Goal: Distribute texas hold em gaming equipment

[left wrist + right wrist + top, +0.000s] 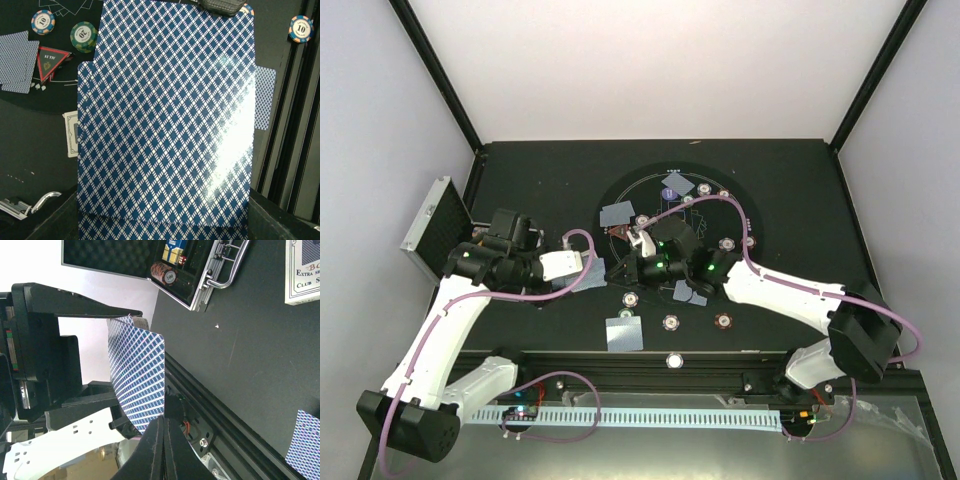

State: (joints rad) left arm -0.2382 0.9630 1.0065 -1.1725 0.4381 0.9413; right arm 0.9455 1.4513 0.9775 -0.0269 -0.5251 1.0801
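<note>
White walls close in a black table [520, 170]. Nearest the arm bases, closer in than the deck, a pale chip [673, 360] lies on the metal rail. Just past it, also nearer than the deck, a loose card [625, 333] lies face down, with a row of three striped chips [671, 322] beside it.

Over the middle of the table the left gripper [566, 279] is clamped on the deck [165, 130], a stack of blue diamond-backed cards held flat. At the deck's far end, the right gripper [163, 422] has its fingers pressed together on the edge of the top card [137, 375].

Just beyond the deck lie a red triangle marker [51, 62], a green chip [83, 36] and two overlapping face-down cards [17, 62]. Farther beyond the deck, more chips [703, 188] and a purple disc [672, 190] sit inside a printed circle.

Well to the left of the deck, at the table's edge, stands the open silver case [430, 225] with a roll of chips [164, 272] inside.
</note>
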